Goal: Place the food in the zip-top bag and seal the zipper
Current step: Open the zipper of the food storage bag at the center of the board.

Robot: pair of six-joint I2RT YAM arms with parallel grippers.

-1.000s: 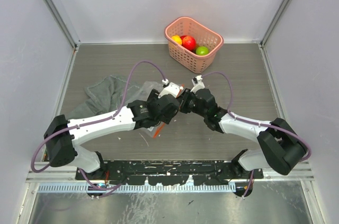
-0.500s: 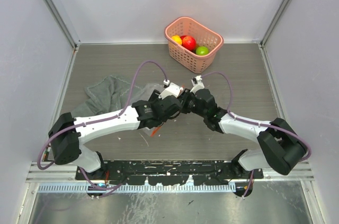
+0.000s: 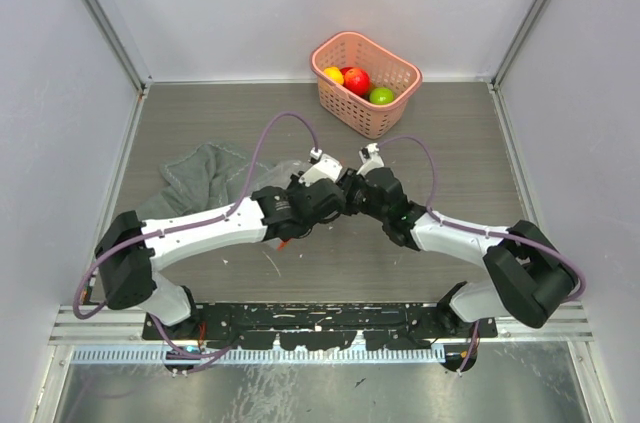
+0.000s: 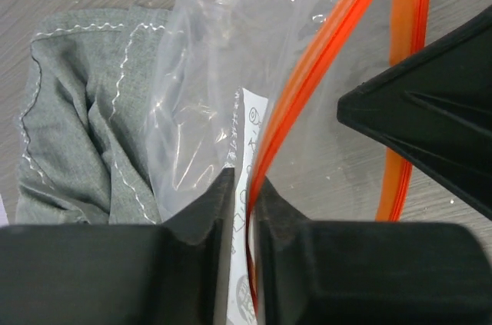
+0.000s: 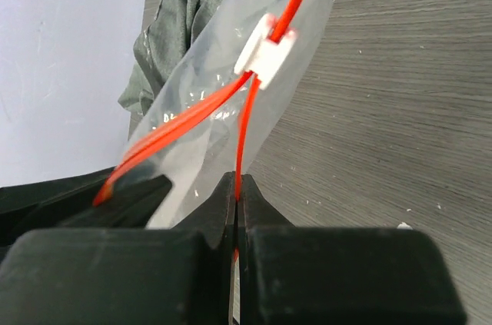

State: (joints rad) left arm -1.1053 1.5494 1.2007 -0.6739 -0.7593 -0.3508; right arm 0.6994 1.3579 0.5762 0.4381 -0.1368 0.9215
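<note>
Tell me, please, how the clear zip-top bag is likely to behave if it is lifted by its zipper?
Probably floppy: the zip-top bag film is crinkled and drapes between its two parted zipper tracks. Likely very light, as no food shows inside. The thin film may slip, so gripping the stiffer tracks seems safer.

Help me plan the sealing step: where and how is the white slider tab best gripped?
Pinch the white slider tab across its two broad faces, jaws square to the zipper. It straddles the strip at the far end, where both lips meet, so I would come from beyond that end, opposite the right gripper, which pinches one lip.
</note>
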